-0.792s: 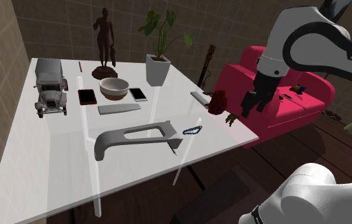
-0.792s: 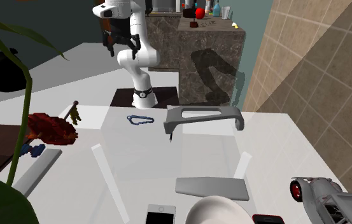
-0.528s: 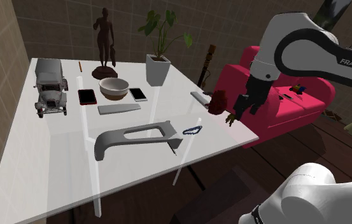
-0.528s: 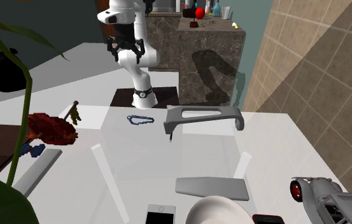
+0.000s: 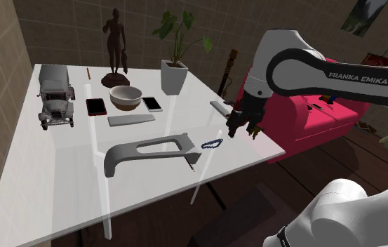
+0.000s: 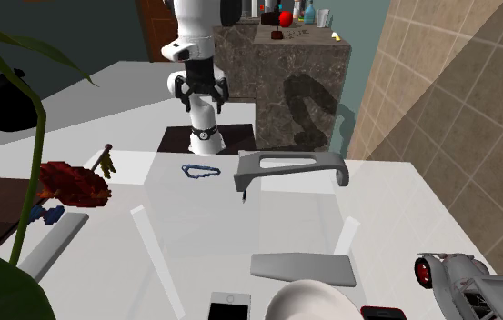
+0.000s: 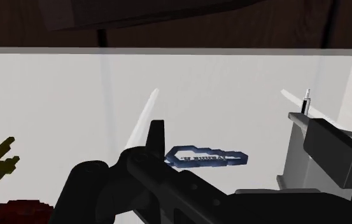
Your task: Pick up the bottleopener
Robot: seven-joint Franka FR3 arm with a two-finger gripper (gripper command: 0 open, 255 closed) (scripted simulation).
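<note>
Our gripper (image 5: 244,130) was open, fingers apart with nothing between them, so no grab yet. It hung over the table (image 5: 52,189) edge on the sofa (image 5: 329,116) side, near the opener (image 5: 212,144) but above it and off to one side, not touching it. The opener, a little blue clip-shaped thing, lay flat on the white top, just beside the end of the grey handle (image 5: 146,149). From the wrist it sat right ahead of the fingers, with the handle close by on one side.

So we'd call this the approach step, with the pick itself not started. Our guess for the next move was to centre over the opener, turn the fingers across its narrow width, and drop nearly to the tabletop before closing. It looked thin and flat, so we figured going too shallow would miss it, and we'd need to steer clear of the handle.
</note>
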